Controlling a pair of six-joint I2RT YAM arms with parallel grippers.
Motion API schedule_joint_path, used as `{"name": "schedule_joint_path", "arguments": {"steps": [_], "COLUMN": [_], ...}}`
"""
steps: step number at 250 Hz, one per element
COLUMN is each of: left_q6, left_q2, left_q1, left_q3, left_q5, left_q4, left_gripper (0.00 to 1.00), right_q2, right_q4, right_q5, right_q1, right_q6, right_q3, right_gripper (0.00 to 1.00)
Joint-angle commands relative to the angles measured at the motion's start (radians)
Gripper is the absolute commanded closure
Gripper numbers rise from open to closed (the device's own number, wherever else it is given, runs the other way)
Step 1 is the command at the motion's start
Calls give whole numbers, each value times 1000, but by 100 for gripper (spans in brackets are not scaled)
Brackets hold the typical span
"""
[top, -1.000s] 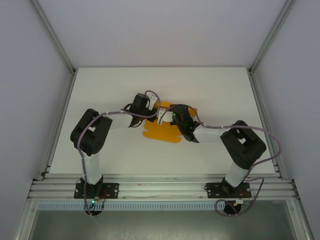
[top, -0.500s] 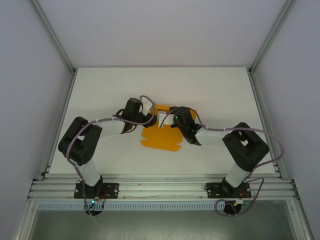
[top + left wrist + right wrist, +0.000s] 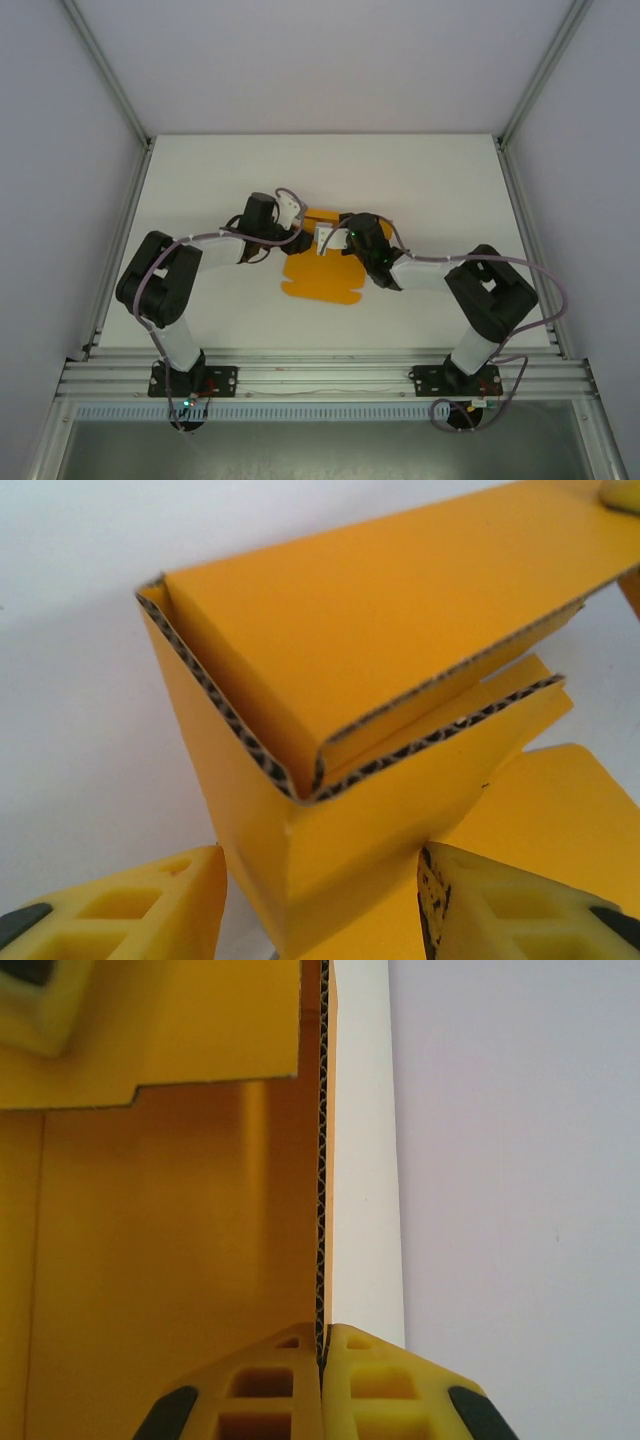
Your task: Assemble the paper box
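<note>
**White table, orange box**

White table [image 3: 200, 180] is lying under my arms, and the paper box [image 3: 318, 283] is sitting on it, partly folded. My right gripper [image 3: 322, 1385] is pinching tight on a thin standing wall of the box. My left gripper [image 3: 320, 910] is standing about half open around a folded corner of the box, with one finger [image 3: 130, 905] just off the card.

From above, the left arm [image 3: 255, 228] and right arm [image 3: 372, 245] cover the far part of the paper box [image 3: 320, 282], grip too tiny to read. Left gripper [image 3: 320, 880] gets cropped at the bottom, box runs off right.
</note>
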Motion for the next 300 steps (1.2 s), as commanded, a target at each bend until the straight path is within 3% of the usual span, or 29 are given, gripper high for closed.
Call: {"name": "schedule_joint_path", "arguments": {"steps": [1,60,103,167,187,213,230,247,300], "left_q6": [44,60,65,53,38,33,35,35,61], "left_q2": [-10,-72,-120,-19,-16,-14,-15,-13,23], "left_q1": [10,23,34,35,33,29,26,24,8], "left_q3": [31,12,-16,59,42,42,53,50,83], "left_q5": [-16,-141,-102,-70,-64,-96,-120,-128,-137], "left_q4": [-64,-92,-48,-103,-74,-89,-129,-132,-134], "left_gripper": [47,46,44,47,47,47,47,47,47], "right_q2": [-12,-12,-8,93,138,183,148,119,151], "right_q4": [-20,78,110,293,365,423,376,341,459], "right_q5": [-27,10,-3,2,32,158,143,154,211], "right_q1": [-7,-9,-9,-10,-6,36,51,70,97], "right_q6": [-47,-160,-183,-190,-223,-237,-273,-186,-220], "right_q3": [10,-21,-22,-82,-105,-69,-100,-111,-161], "right_gripper": [100,100,100,100,100,100,100,100,100]}}
